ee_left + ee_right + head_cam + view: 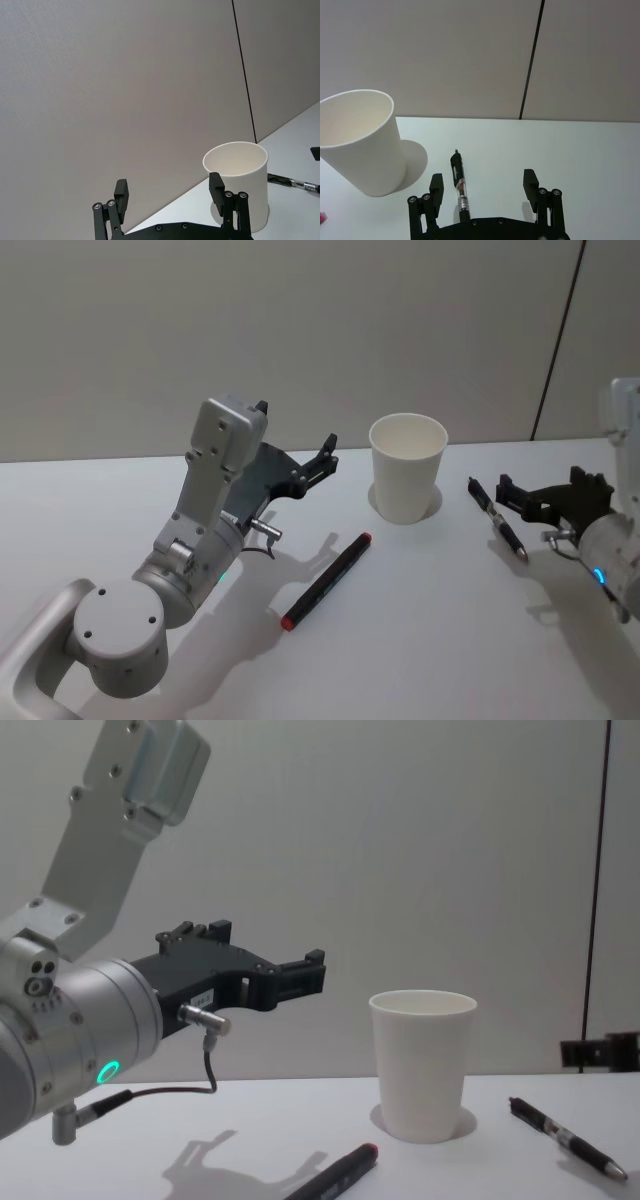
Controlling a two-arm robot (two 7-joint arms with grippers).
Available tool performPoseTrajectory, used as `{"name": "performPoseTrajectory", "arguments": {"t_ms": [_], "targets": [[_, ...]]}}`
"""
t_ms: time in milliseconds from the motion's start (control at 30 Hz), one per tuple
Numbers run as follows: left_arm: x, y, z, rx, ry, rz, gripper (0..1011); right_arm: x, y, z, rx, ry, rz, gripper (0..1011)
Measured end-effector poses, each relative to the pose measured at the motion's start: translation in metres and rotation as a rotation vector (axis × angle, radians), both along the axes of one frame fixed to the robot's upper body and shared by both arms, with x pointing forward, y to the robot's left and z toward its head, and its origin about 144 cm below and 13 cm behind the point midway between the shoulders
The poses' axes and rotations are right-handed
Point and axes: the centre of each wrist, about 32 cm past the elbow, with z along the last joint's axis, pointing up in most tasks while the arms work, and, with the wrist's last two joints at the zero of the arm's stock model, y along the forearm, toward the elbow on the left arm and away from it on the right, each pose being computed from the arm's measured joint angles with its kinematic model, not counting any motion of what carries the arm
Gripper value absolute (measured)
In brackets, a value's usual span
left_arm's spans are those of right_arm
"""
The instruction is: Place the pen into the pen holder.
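Looks like the approach before the pick: nothing grasped, nothing visible inside the pen holder [407, 475], upright on the table [450, 640]. Just right of the pen holder, flat on the table, a black pen [497, 519]. Right of that again and low over the table, the right gripper [540, 490], claw released and empty, with the pen lying close by its finger on the pen holder's side in the right wrist view. Left of the pen holder and a little above its rim level, the left gripper [322, 458], likewise spread wide, holding nothing, aimed toward the pen holder. In front of the pen holder and somewhat left, a black marker [326, 581] with red ends, flat and apart from both grippers. Hard to say which of the two counts as the one to place; going by nearness, probably the black pen beside the right gripper. Calls next for shifting the right gripper across to straddle the barrel, lowering, clenching, then lifting, tipping the pen upright and releasing it through the rim. Needs care not to nudge the light pen holder on the way. Cut off at the head view's edge: the right arm [615, 560]. Hidden behind the pen holder's own wall: the bottom of its inside. Too small to read: the markings on the pen's barrel.
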Motion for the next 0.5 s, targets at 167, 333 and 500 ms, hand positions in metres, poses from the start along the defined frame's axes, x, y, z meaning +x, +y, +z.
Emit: {"name": "performPoseTrajectory", "arguments": {"t_ms": [167,333,500], "targets": [[0.000,0.000,0.000,0.000,0.000,0.000,1001,0.006,0.005,-0.003,0.001,0.030,-0.004,1001],[0.000,0.000,0.000,0.000,0.000,0.000,1001,0.011,0.009,-0.007,-0.002,0.056,-0.011,1001],[0.000,0.000,0.000,0.000,0.000,0.000,1001,0.015,0.013,-0.011,-0.008,0.080,-0.018,1001]]}}
